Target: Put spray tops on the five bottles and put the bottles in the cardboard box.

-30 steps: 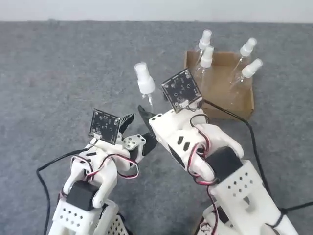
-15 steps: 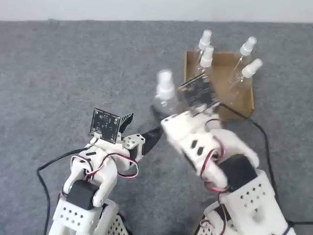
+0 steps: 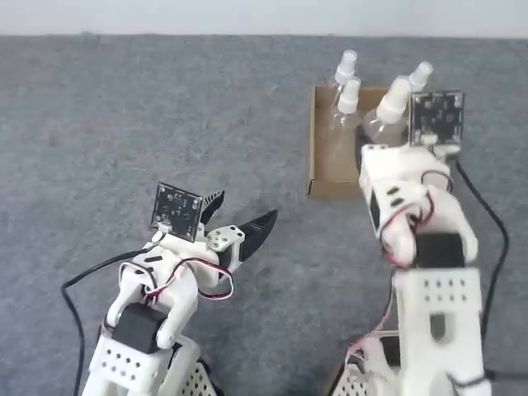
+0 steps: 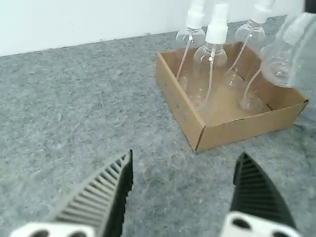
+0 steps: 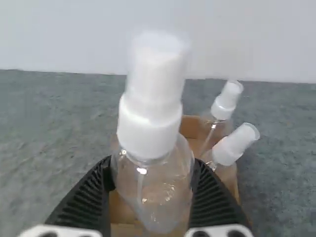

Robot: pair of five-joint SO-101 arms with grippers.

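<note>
A clear bottle (image 3: 386, 115) with a white spray top (image 5: 152, 98) hangs over the cardboard box (image 3: 314, 140), and my right gripper (image 3: 381, 136) is shut on its body (image 5: 153, 190). The same bottle appears blurred above the box's far corner (image 4: 290, 54) in the left wrist view. Four capped bottles (image 4: 212, 49) stand upright inside the box (image 4: 222, 129); two of them (image 5: 224, 106) stand just behind the held one. My left gripper (image 3: 245, 208) rests low over the carpet, left of the box and in front of it, open and holding nothing, its black fingers (image 4: 106, 195) spread wide.
Grey carpet (image 3: 124, 107) covers the table, with wide free room left of the box. A white wall (image 5: 247, 34) runs behind the box. The right arm's wrist camera board (image 3: 436, 115) hides part of the box's right side.
The right arm has carried the capped bottle from the table's middle rightward and back to above the box. The left arm has stayed still and open.
</note>
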